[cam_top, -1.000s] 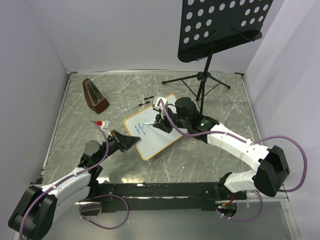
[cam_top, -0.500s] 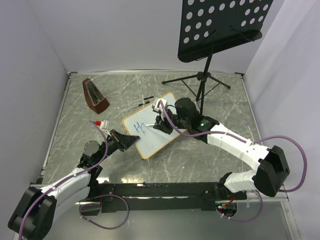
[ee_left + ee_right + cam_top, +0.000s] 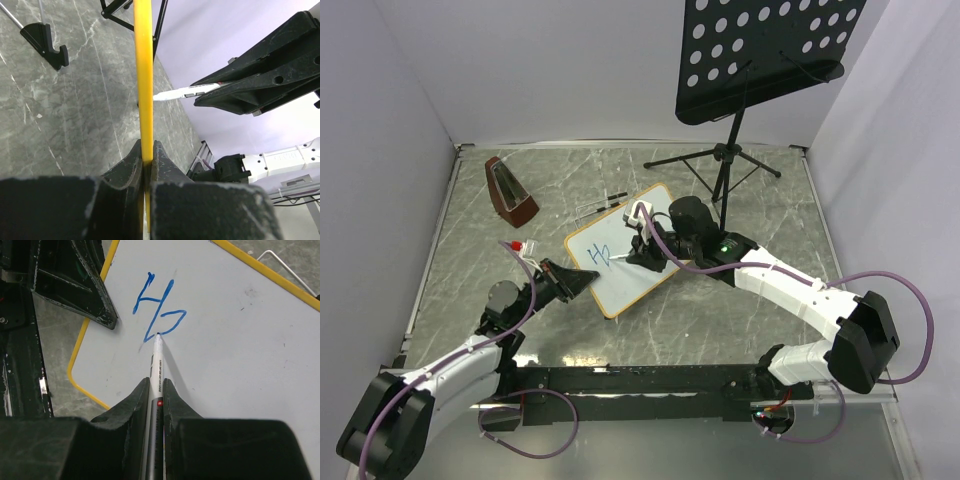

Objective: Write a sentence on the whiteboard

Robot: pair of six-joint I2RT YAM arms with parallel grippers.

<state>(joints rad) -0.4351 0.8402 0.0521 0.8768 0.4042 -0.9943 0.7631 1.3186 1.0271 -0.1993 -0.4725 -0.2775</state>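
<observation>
Your table (image 3: 470,270) of grey marbled stone carries the whiteboard (image 3: 632,285) near its middle, turned diagonally. Your left gripper (image 3: 582,284) is pinched together on the board's yellow near-left edge. Your right gripper (image 3: 638,246) is clamped on a white marker (image 3: 157,357), with the tip touching the board. The sentence (image 3: 148,299) shows a blue "H" and a partly drawn second letter.

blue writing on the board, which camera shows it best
Right wrist: the writing sits close up on the whiteboard, its strokes clear, with the marker tip on it. Top external shows it only as a small blue scribble. Left wrist sees the whiteboard edge-on, so no writing at all.
</observation>
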